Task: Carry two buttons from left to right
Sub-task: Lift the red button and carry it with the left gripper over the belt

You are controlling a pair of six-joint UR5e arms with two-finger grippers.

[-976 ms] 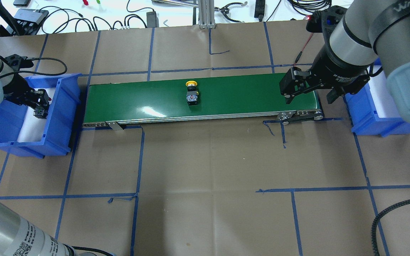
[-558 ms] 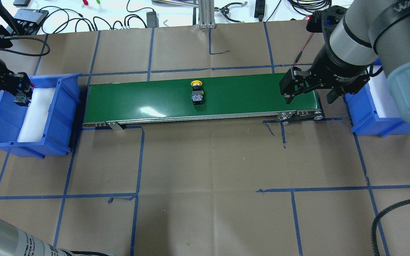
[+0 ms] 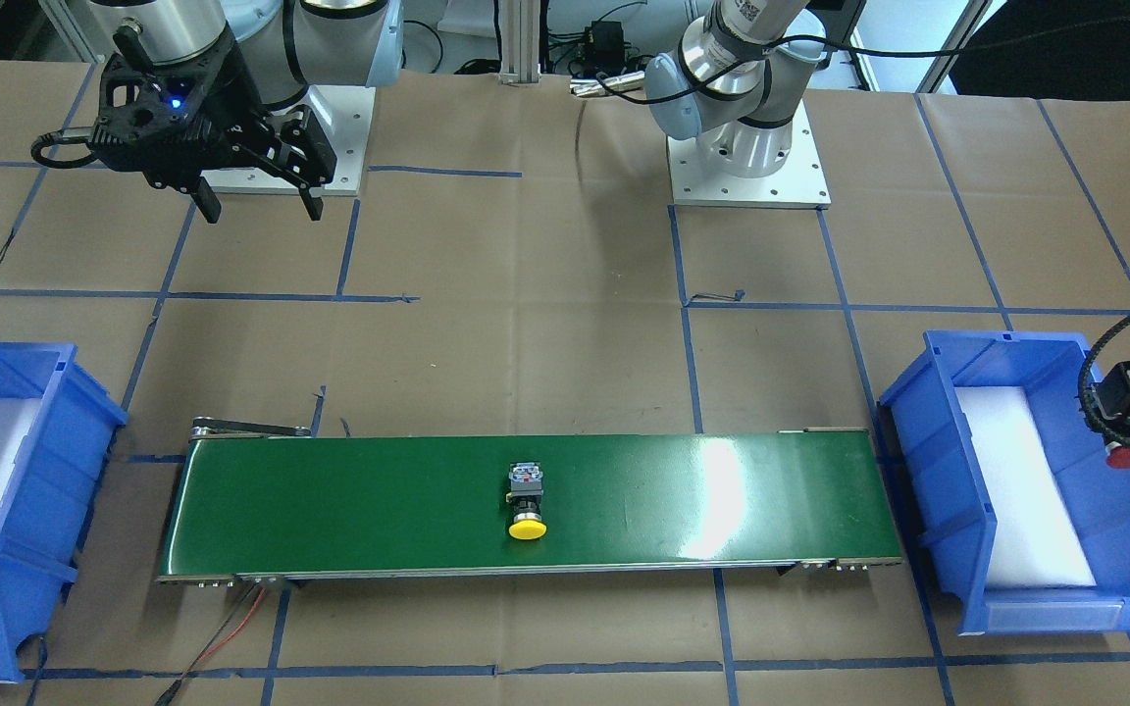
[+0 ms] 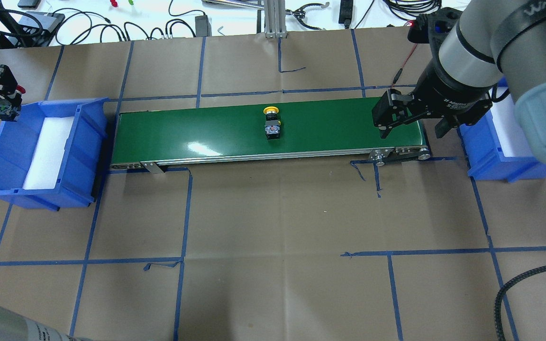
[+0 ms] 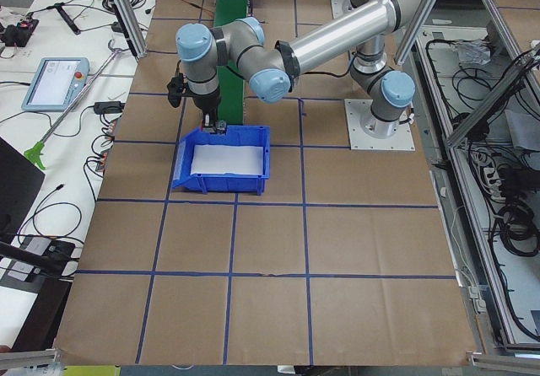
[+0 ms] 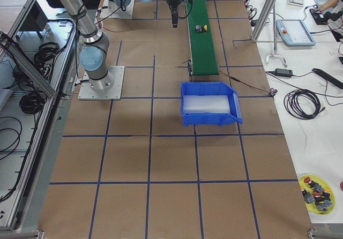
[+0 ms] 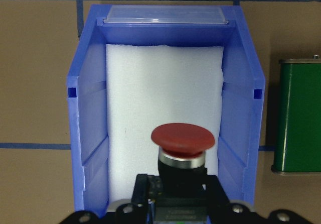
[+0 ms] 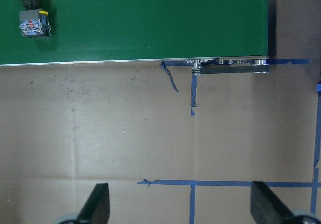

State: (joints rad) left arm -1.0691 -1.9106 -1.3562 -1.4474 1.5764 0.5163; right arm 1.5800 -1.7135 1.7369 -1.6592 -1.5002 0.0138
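The yellow button (image 4: 272, 124) lies on its side on the green conveyor belt (image 4: 183, 128), just right of the belt's middle; it also shows in the front view (image 3: 527, 508) and the right wrist view (image 8: 31, 12). My left gripper (image 4: 4, 102) is shut on the red button (image 7: 183, 142) by its black body and holds it high above the inside of the left blue bin (image 4: 88, 156). The red cap shows in the front view (image 3: 1129, 454). My right gripper (image 4: 413, 133) is open and empty, hovering at the belt's right end on the near side.
The left bin's white foam (image 7: 160, 83) has nothing on it. The right blue bin (image 4: 486, 156) stands beyond the belt's right end, partly under my right arm. Cables and tools lie along the table's far edge (image 4: 112, 23). Brown paper with blue tape lines covers the table.
My left gripper has lifted the red button out of the left bin and moved it almost straight up. The yellow button has travelled right along the belt. My right gripper has not moved.
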